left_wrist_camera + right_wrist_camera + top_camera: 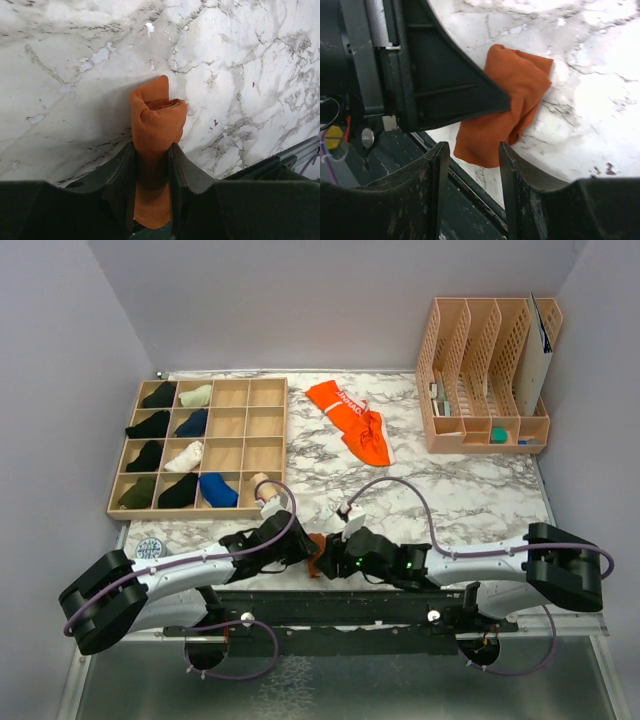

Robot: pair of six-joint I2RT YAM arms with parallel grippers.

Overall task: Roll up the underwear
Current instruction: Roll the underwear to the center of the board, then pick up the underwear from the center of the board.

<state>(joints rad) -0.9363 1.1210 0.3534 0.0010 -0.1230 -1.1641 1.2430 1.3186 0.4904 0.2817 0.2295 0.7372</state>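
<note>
Left claw [152,150] clamped narrow; right claw [472,150] slack and parted, just beside it.

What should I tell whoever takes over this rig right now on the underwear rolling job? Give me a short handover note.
Left gripper: shut on the rust-brown underwear, bunched into a loose roll at the near edge of the table.
Right gripper: open, jaws apart right by the same cloth, not gripping it.
Orange underwear: lying unrolled toward the far middle of the table, no gripper near it.
Done: brown pair partly rolled.
Left: tighten and finish the brown roll, then roll the orange pair.
</note>
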